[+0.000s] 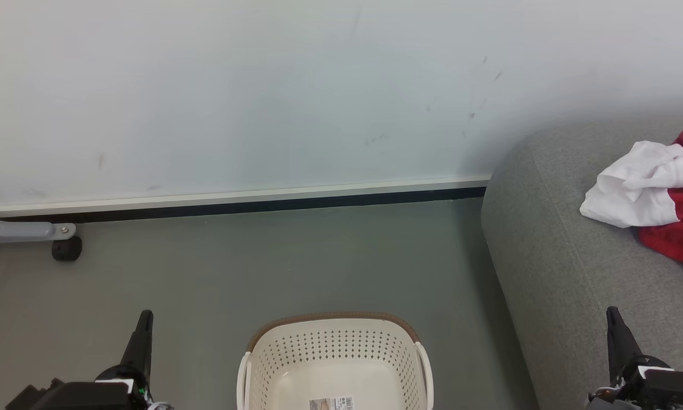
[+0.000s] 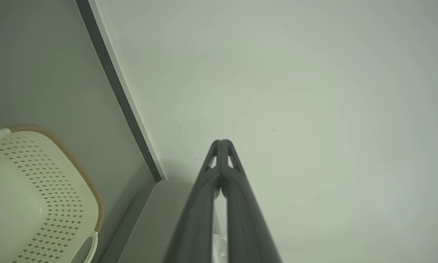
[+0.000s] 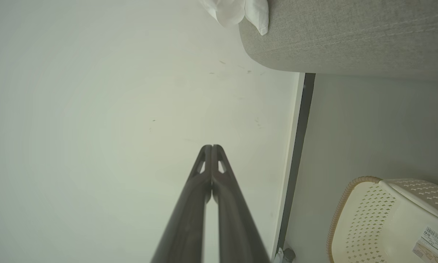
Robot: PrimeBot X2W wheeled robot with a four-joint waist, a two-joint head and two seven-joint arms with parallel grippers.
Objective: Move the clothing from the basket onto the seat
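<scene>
Found lying on large grey fabric-upholstered sofa seat [image 1: 558, 267], toward its wall-side edge: crumpled red and white soft clothing [image 1: 643, 191]. Standing on floor just beside seat's left edge: cream perforated plastic basket [image 1: 333, 347], brown-rimmed, label on its bottom. Left gripper [image 1: 145, 314] and right gripper [image 1: 612, 312]: fingers pressed together, flanking basket.

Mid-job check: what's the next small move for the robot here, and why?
Probably tilt the head down a little to check the near end of the basket before calling it done. The part in view looks empty apart from a label, the clothing already lies on the seat, and the left end effector and right end effector are both shut, holding nothing.
</scene>
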